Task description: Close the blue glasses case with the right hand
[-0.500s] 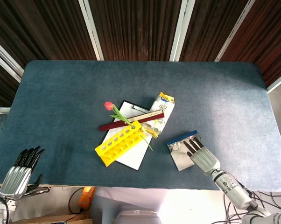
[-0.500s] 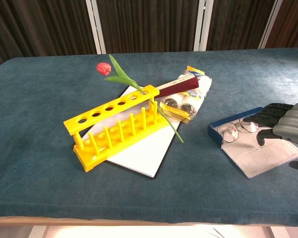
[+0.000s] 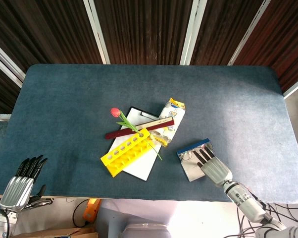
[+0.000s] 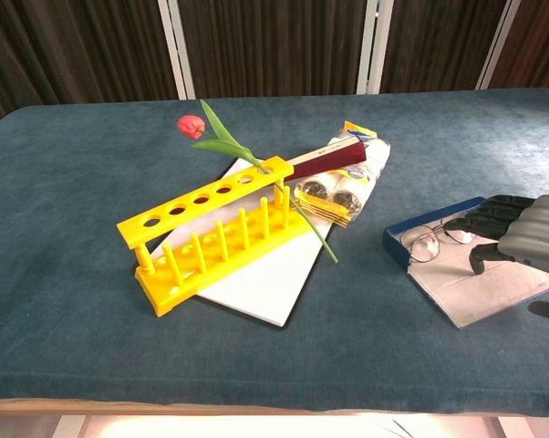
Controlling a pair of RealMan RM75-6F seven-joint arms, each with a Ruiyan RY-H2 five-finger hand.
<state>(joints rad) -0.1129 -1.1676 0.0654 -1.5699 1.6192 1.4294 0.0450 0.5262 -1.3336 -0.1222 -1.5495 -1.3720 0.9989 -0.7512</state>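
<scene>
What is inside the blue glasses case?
A pair of glasses lies in the open blue glasses case, on its pale lining. The right hand is down at the right-hand end, so that part of the inside is hidden.

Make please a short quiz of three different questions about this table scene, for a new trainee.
1. True or false: the blue glasses case lies open.
2. What lies across the yellow rack? A) pen B) tulip C) brush
3. Which hand is at the case?

Key:
1. True; the glasses show inside.
2. B, the tulip.
3. The right hand; the left hand stays off the table's near edge.
</scene>
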